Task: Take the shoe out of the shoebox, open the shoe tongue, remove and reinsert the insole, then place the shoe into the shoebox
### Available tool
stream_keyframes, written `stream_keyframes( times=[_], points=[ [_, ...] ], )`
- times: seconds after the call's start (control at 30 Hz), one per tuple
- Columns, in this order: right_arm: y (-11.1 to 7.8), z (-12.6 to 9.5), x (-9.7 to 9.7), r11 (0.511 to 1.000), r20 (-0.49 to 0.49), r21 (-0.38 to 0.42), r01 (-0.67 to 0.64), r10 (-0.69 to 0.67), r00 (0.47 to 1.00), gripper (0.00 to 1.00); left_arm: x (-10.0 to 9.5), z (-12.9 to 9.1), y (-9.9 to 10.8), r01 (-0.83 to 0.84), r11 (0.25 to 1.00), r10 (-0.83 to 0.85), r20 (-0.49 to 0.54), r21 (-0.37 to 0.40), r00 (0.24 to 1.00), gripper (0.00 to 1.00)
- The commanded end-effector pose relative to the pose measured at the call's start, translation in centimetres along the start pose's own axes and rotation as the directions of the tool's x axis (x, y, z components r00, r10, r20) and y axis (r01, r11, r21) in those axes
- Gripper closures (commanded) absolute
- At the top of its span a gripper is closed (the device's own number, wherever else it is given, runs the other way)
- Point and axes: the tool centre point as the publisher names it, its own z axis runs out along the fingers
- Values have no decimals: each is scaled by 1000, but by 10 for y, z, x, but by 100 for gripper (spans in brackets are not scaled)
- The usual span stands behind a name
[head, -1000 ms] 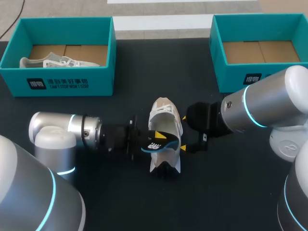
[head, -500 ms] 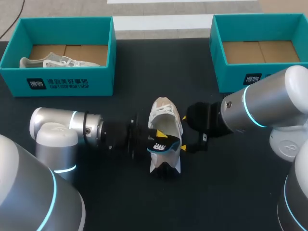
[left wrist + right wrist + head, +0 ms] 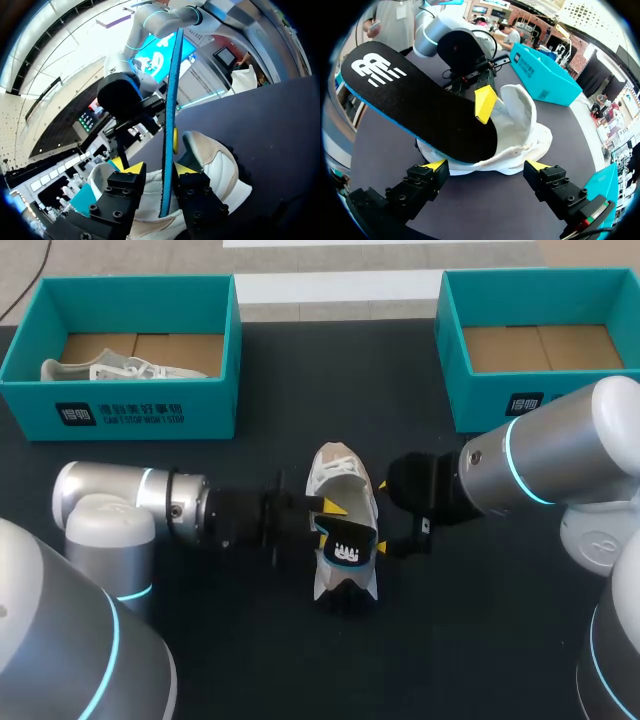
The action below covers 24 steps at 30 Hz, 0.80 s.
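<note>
**Insole over the shoe, right gripper steadying**

The left gripper [image 3: 157, 169] has its yellow-tipped fingers parted around one end of the thin black foam insole with a blue edge [image 3: 170, 100]. That leaves most of the insole's length free, which suits steering it into the shoe. In the right wrist view its lower end appears to sit in the opening, with the printed end raised.

The white and beige lace-up sneaker [image 3: 345, 472] lies near the middle of the black table [image 3: 250, 650], its length along the 12-to-6 line. The left arm comes at it from 9 o'clock.

From 3 o'clock, the right gripper [image 3: 486, 165] has its fingers spread wide. The tips sit just beside the shoe's flank and do not pinch it. It probably serves as a backstop so the shoe does not slide under the insole's push.

A teal cardboard shoebox [image 3: 150, 412] stands at 10 o'clock with another pale shoe [image 3: 100, 368] inside. A second teal shoebox [image 3: 480, 400] at 2 o'clock shows only its brown floor, so it is likely where this shoe goes. Reinsertion looks unfinished.
</note>
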Motion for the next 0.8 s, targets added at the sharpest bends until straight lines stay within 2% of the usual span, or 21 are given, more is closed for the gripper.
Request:
stream_keyframes(
  times=[0.03,0.37,0.67,0.77,0.8],
  points=[
    [0,1,1,1000,3,0,0,0,1000,0,2,-4,-7,-1,1000,1,6,-9,1000,67],
    [0,1,1,1000,3,0,0,0,1000,0,0,-10,-30,-15,1000,15,14,2,1000,68],
    [0,1,1,1000,3,0,0,0,1000,0,5,-9,-35,-9,1000,9,3,11,1000,84],
    [0,1,1,1000,3,0,0,0,1000,0,7,-7,-34,-11,1000,11,-2,13,1000,100],
    [0,1,1,1000,3,0,0,0,1000,0,7,-7,-33,-11,1000,11,-4,13,1000,100]
  ],
)
